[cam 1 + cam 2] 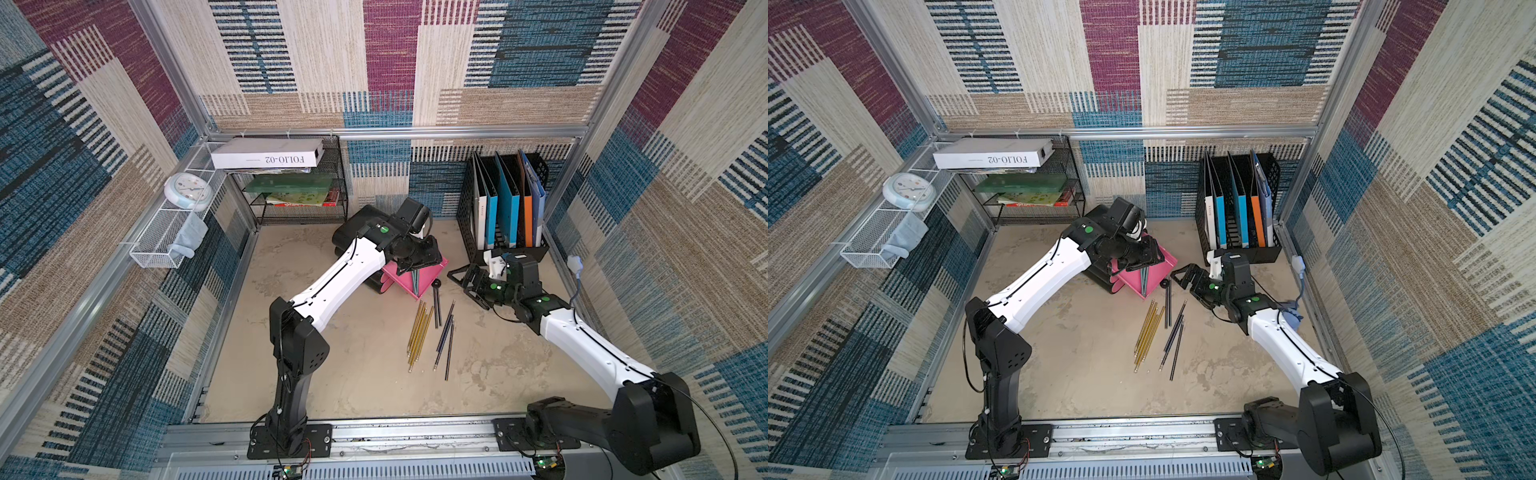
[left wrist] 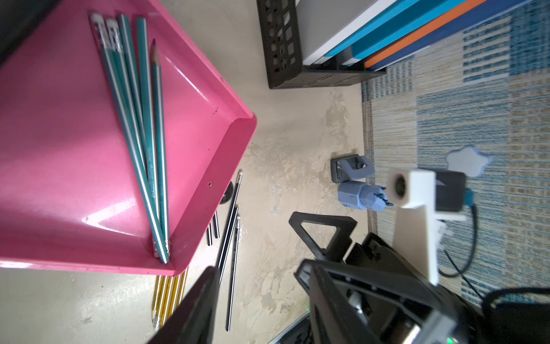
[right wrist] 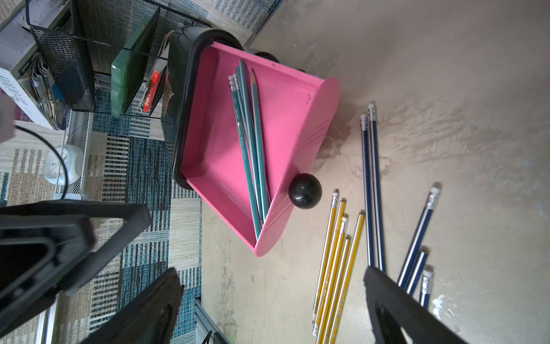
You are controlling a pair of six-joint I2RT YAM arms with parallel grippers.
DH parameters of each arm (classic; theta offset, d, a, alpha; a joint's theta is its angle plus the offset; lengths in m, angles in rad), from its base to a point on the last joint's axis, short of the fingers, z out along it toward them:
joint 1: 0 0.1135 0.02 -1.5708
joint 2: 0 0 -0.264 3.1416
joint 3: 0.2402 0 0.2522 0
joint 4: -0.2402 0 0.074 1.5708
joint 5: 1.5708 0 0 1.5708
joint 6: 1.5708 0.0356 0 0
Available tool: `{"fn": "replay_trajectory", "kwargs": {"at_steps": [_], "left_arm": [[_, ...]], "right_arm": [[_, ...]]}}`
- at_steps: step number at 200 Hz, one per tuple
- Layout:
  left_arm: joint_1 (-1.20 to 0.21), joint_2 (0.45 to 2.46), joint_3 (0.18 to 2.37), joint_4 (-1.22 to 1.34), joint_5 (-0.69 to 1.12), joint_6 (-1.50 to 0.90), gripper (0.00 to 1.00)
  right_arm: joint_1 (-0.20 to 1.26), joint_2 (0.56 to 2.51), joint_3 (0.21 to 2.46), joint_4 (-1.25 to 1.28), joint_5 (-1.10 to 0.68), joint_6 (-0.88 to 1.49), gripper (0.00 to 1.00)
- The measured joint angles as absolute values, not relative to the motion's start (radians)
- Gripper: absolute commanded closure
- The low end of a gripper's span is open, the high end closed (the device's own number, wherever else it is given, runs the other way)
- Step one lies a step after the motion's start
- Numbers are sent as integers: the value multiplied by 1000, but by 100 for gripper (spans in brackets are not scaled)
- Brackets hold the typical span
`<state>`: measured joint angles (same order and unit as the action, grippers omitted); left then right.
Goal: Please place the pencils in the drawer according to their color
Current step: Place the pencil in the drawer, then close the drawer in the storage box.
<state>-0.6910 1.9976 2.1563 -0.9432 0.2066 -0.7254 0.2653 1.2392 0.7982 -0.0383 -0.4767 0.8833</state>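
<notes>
Status of sorting: teal-green pencils (image 2: pixel 148 134), five as I count them, lie fanned in the pink drawer (image 2: pixel 74 155), which stands pulled out of the black drawer unit (image 3: pixel 178 89). Their ends bunch in one front corner. No teal pencil shows on the table (image 1: pixel 332 374), so I judge that colour done.

My left gripper (image 1: pixel 417 258) hangs just above the drawer. Its wrist view shows both fingers, and the jaws stand apart, about half open. Nothing is seen held in them.

My right gripper (image 1: pixel 465 286) hovers near the file rack (image 1: pixel 503 208), beside the drawer, with its fingers spread wide and empty.

Outstanding: yellow pencils (image 3: pixel 336 253) lie side by side in a tidy bundle on the table in front of the drawer. Navy pencils (image 3: pixel 372 184) lie just beside them, looser and at several angles.

Step in hand, in my judgement: changeover between colours. The next move calls for a second compartment, since this drawer holds teal. Whether the unit offers other drawers I cannot make out. After that comes a pick from the yellow bundle. Those pencils touch along their length, so the fingers must close across an outer one or take several together.
</notes>
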Motion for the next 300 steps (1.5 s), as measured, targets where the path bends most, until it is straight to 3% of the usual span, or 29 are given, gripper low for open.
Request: {"fn": "replay_trajectory", "kwargs": {"at_steps": [145, 300], "left_arm": [[-393, 2054, 2327, -1044, -35, -422, 47], [-368, 2186, 2324, -1036, -52, -333, 49]], "right_arm": [[265, 1436, 808, 156, -509, 833, 1], [265, 1726, 926, 423, -633, 952, 1]]}}
